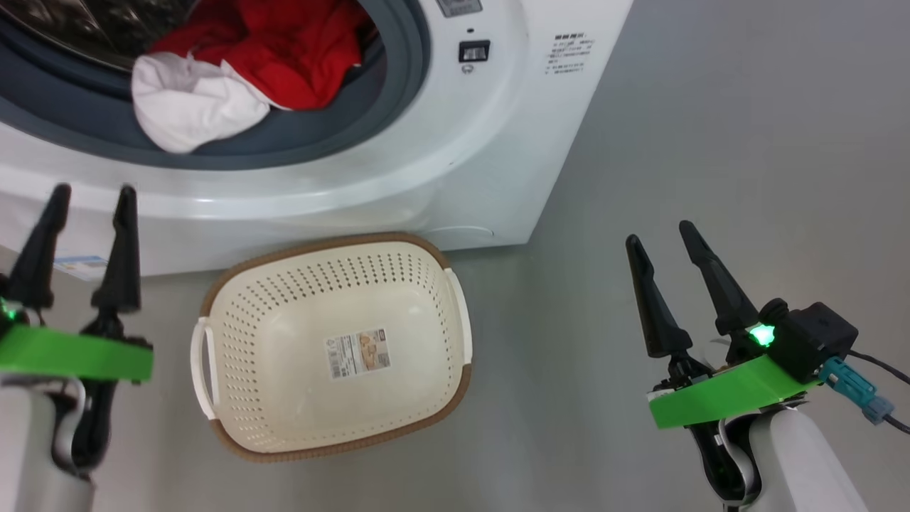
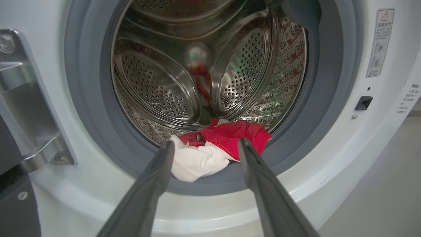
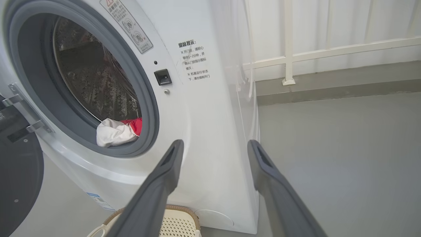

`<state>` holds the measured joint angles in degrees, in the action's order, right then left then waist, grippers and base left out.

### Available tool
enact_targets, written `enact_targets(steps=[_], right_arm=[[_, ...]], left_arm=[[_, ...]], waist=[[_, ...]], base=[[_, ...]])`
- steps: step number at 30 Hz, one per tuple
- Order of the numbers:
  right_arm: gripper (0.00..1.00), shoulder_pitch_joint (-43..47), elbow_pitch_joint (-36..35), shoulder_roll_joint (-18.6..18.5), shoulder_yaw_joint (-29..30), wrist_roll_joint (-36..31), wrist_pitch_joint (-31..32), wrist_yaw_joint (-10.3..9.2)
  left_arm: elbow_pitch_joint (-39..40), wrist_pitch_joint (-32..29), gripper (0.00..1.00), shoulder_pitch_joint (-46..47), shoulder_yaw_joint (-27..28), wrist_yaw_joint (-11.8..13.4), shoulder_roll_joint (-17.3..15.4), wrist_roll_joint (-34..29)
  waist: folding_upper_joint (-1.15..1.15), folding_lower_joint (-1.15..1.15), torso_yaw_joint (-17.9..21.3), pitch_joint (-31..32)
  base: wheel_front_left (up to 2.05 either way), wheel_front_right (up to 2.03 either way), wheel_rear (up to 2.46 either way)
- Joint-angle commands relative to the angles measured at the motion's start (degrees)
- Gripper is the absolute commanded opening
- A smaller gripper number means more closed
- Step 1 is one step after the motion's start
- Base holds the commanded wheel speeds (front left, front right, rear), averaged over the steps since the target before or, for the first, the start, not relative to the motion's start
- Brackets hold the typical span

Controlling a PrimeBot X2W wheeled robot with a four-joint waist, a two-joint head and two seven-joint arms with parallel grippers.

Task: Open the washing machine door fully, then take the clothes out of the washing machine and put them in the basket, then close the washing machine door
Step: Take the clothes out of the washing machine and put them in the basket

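Head view has the washer [image 1: 498, 142] with its mouth uncovered. The door [image 3: 19, 184] is swung out to the side on its hinge [image 2: 36, 108] and looks wide open, so I judge the first step done. The second is not yet begun. The clothes [image 1: 284, 50], a red heap with a white piece [image 1: 192, 99] in front, lie at the bottom of the drum [image 2: 158, 89], and the white one spills onto the grey gasket [image 1: 341, 135]. The basket [image 1: 426, 341] stands on the floor [image 1: 711, 107] just in front of the washer, below the opening, with nothing in it but its paper label [image 1: 359, 352].

Left tool [image 1: 95, 188] is spread wide and holds nothing. In its wrist view its fingers frame the clothes without touching them. Right tool [image 1: 659, 233] is likewise wide apart and empty, off to the right over the floor, well apart from the washer. What remains is to move all the clothes into the basket and then shut the door.

Smooth, matte grey and level, the floor offers the basket a steady footing. Past the washer's right side a low grey kerb [image 3: 329, 89] carries a white rail [image 3: 288, 42] in front of a pale wall [image 3: 361, 19].
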<state>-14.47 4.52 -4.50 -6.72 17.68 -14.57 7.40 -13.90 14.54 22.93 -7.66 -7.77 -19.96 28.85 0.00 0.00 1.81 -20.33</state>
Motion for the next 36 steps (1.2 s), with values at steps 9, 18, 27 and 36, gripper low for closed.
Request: enact_targets(steps=[9, 18, 27, 36], right_arm=[[1.0, -2.82, -3.26, 1.42, -0.91, -1.89, -0.43, 0.09], [1.0, -4.11, -4.51, 1.6, -1.02, -1.17, -0.43, 0.09], [1.0, -4.84, -5.57, 1.61, -1.15, -0.64, -0.43, 0.09], [1.0, -5.54, -6.21, 1.62, -1.46, -0.13, -0.43, 0.09]], left_arm=[[-6.1, 0.46, 1.0, 13.22, -0.58, 0.28, -4.44, 1.83], [-12.23, 0.46, 1.0, 22.89, -3.96, 0.28, -5.49, 3.65], [-19.73, -0.53, 1.0, 31.87, -7.66, 0.28, -6.12, 5.62], [-28.26, -4.78, 1.0, 41.86, -11.8, 0.28, -5.82, 6.55]], waist=[[0.0, 0.0, 1.62, -6.02], [0.0, 0.0, 2.72, -10.15], [0.0, 0.0, 3.59, -13.1], [0.0, 0.0, 4.9, -15.63]], base=[[0.0, 0.0, 0.0], [0.0, 0.0, 0.0], [0.0, 0.0, 0.0], [0.0, 0.0, 0.0]])
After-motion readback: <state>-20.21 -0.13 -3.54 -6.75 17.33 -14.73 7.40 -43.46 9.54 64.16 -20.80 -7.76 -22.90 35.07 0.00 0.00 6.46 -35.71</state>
